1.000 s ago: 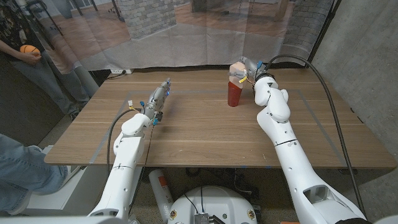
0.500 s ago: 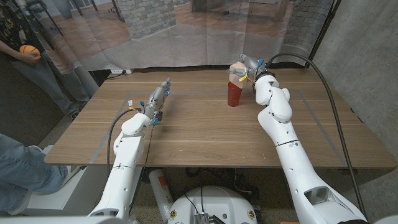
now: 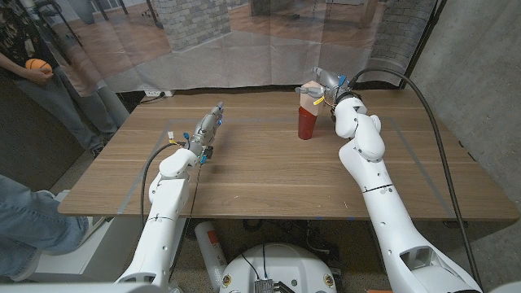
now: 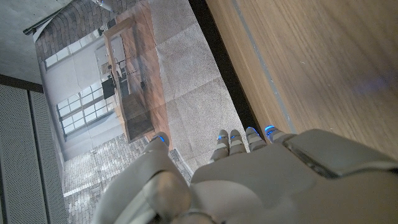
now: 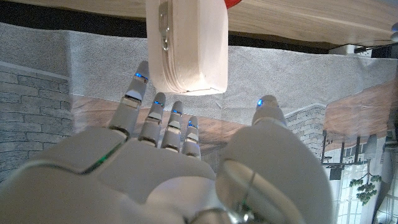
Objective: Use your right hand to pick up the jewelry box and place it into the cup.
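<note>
Wooden table: brown plank surface spanning the head view; it carries the cup, and both arms reach over it.
Person: stands at the far left edge beyond the table, holding an orange ball.
Left hand: at the left part of the table, fingers extended and lying close together toward the far edge, holding nothing. In the left wrist view the left hand shows its back, fingertips side by side, with the table edge beyond them.
Cup: red, upright on the table, right of centre near the far edge.
Jewelry box: pale beige, sitting in the cup mouth and projecting above the rim. In the right wrist view the jewelry box shows a metal clasp on one side and a seam around its body; a sliver of red cup shows beside it.
Right hand: raised just beside the box, on its right. In the right wrist view the right hand has fingers and thumb spread apart, fingertips close to the box but not gripping it.
</note>
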{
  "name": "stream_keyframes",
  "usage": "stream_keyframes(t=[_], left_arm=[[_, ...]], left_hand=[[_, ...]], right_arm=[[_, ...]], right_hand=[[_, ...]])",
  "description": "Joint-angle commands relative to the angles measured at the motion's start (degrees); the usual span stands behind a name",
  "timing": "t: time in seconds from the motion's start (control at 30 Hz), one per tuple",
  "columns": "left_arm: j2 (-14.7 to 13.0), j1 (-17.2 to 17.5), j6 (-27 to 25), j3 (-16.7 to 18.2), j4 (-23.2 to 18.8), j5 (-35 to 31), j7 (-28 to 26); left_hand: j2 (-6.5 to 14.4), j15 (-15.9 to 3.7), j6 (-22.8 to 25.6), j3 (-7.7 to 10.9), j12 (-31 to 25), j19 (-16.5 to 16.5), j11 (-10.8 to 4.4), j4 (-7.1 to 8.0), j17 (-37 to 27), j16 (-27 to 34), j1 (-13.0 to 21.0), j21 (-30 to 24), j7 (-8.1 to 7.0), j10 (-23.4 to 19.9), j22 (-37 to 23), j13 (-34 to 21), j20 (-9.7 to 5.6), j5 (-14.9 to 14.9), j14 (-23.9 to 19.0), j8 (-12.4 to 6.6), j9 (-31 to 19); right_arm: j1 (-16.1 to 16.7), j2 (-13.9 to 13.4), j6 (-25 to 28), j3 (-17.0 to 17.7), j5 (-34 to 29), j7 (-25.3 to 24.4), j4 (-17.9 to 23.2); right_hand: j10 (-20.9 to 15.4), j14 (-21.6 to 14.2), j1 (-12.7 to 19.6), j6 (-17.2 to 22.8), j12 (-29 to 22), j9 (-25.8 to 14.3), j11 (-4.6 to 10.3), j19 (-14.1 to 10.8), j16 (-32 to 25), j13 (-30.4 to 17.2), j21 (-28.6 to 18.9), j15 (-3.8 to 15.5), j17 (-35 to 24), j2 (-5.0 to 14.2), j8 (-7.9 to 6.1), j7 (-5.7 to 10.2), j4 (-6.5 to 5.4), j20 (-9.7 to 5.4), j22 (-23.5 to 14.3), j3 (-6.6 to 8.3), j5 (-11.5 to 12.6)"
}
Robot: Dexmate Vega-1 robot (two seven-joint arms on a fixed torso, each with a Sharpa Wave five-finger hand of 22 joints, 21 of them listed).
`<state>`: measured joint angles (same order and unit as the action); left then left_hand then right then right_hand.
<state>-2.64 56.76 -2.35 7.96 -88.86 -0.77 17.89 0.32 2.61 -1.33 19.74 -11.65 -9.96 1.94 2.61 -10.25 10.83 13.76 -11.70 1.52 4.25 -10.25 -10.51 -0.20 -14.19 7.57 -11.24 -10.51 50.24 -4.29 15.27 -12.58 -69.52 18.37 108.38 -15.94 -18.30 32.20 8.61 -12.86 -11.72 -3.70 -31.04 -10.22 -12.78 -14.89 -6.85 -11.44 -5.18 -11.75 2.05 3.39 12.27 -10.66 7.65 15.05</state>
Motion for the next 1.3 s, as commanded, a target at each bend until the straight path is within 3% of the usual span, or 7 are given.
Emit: stream_keyframes(t=[0.03,0.37,0.8,1.3], left_arm=[[-0.24,0.1,-0.16,0.04,-0.25,-0.14,0.21],[-0.4,0.04,0.0,-0.12,-0.31,-0.07,0.61],[-0.49,0.22,-0.22,-0.33,-0.92,-0.2,0.64],[-0.52,0.94,0.01,-0.05,-1.86,0.19,0.37]], left_hand=[[-0.07,-0.05,-0.03,-0.33,-0.01,-2.31,0.04,-0.08,-0.22,-0.06,0.7,0.03,-0.34,-0.22,-0.3,-0.22,0.44,0.11,0.02,-0.06,-0.26],[-0.04,-0.07,-0.03,-0.37,0.03,-2.29,-0.03,-0.09,-0.23,-0.05,0.75,0.01,-0.33,-0.14,-0.3,-0.22,0.46,0.15,0.0,-0.06,-0.26],[-0.01,-0.12,0.0,-0.41,0.03,-2.31,0.1,-0.11,-0.23,-0.05,0.8,0.02,-0.35,-0.14,-0.3,-0.22,0.48,0.19,-0.02,-0.06,-0.26],[0.05,-0.04,0.06,-0.47,0.02,-2.32,0.15,-0.14,-0.23,-0.05,0.87,0.02,-0.31,-0.15,-0.31,-0.22,0.5,0.24,-0.01,-0.07,-0.26]], right_arm=[[0.17,0.04,-1.0,-0.25,-0.47,-0.12,1.47],[0.04,-0.33,-1.94,0.32,-0.97,0.08,2.91],[0.45,-0.37,-2.93,1.3,-1.13,-0.47,4.65],[0.37,-0.97,-4.86,1.68,-1.87,0.09,7.04]], right_hand=[[-0.25,-0.17,-0.18,0.51,-0.31,-0.04,0.38,0.33,-0.3,0.0,0.14,0.28,-0.19,-0.1,-0.18,-0.01,0.03,0.13,-0.01,-0.07,0.27],[-0.55,-0.04,-0.5,0.81,-0.48,-0.02,0.41,0.48,-0.36,0.04,0.35,0.25,-0.16,-0.08,-0.27,0.19,-0.11,0.14,-0.02,-0.22,0.35],[-0.79,1.72,-1.57,1.64,-0.73,0.04,0.38,3.79,-0.14,0.17,2.28,-1.03,0.02,-0.25,-0.45,0.53,-0.49,0.14,0.06,-0.85,0.63],[-0.76,2.21,-2.19,2.46,-0.81,0.07,0.49,5.17,-0.23,0.24,3.03,-0.9,0.1,-0.24,-0.65,0.79,-0.74,0.21,0.08,-1.18,0.8]])
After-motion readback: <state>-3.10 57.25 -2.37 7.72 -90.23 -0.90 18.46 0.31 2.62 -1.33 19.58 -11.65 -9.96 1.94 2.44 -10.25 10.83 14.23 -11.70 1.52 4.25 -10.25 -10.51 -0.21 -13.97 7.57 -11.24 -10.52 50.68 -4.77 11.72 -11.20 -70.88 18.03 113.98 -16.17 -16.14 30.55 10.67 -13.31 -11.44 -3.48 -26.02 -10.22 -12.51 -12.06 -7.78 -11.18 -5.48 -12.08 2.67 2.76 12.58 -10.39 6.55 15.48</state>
